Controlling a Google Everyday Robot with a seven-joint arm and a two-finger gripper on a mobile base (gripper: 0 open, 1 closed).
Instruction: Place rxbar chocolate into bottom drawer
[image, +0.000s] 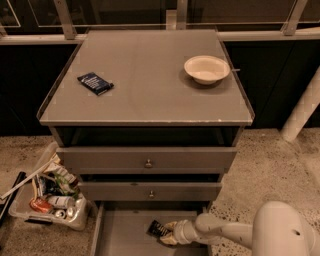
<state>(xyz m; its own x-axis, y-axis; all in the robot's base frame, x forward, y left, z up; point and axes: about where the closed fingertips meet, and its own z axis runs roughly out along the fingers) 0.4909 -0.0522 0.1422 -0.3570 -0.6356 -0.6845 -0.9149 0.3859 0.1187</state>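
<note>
The rxbar chocolate (158, 229), a small dark bar with pale lettering, is low inside the open bottom drawer (122, 235), a grey tray pulled out at the foot of the cabinet. My gripper (166, 233) reaches in from the right, just above the drawer floor. Its tan fingers (170, 226) close around the bar's right end. The bar is tilted, and I cannot tell whether it touches the floor. The white arm (225, 231) runs off to the lower right.
Two upper drawers with round knobs (148, 163) are nearly shut. On the cabinet top lie a dark blue packet (95, 83) and a white bowl (206, 68). A clear bin of clutter (50, 192) stands on the floor at the left. A white post (302, 110) stands at the right.
</note>
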